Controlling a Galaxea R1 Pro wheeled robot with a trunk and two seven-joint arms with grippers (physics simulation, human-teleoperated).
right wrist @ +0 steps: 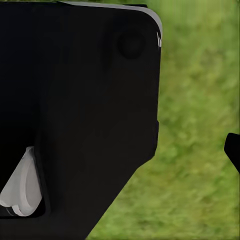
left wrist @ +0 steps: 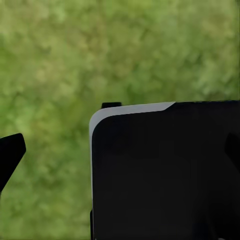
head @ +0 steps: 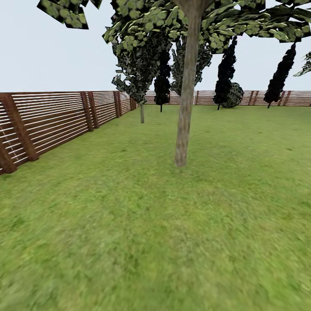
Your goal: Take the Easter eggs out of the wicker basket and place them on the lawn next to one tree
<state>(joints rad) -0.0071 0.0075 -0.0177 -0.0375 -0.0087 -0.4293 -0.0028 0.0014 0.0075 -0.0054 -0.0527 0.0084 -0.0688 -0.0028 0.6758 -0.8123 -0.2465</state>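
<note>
The lawn (head: 129,224) is soft, matt grass, mottled green with yellowish patches. The tree (head: 185,108) has a grey-brown trunk that looks rough and blotchy, like dry bark. The fence (head: 52,123) is slatted brown wood, dull in finish. In the wrist views the robot's body (left wrist: 165,175) looks like smooth matt black plastic with a pale grey edge.

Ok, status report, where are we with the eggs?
Grippers: jaw state unclear in wrist views, lawn beneath. Tree straight ahead on grass. Fence off left, nothing blocking the way.
</note>
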